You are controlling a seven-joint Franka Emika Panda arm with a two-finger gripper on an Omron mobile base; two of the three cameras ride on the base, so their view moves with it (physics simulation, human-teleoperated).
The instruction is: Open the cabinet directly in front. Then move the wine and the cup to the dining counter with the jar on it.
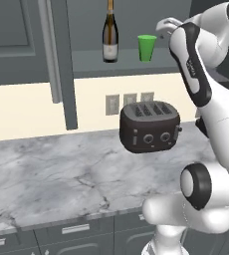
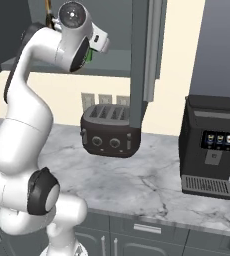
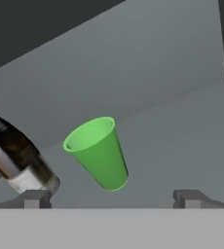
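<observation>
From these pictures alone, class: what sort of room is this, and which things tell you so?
Most likely a kitchen. A black toaster stands on a marble counter, a coffee machine sits further along it, and an open wall cabinet holds a wine bottle and a green cup.

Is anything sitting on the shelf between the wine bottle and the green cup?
No. In the left base view the stretch of cabinet shelf between the wine and the cup is bare; they stand apart, not touching.
</observation>
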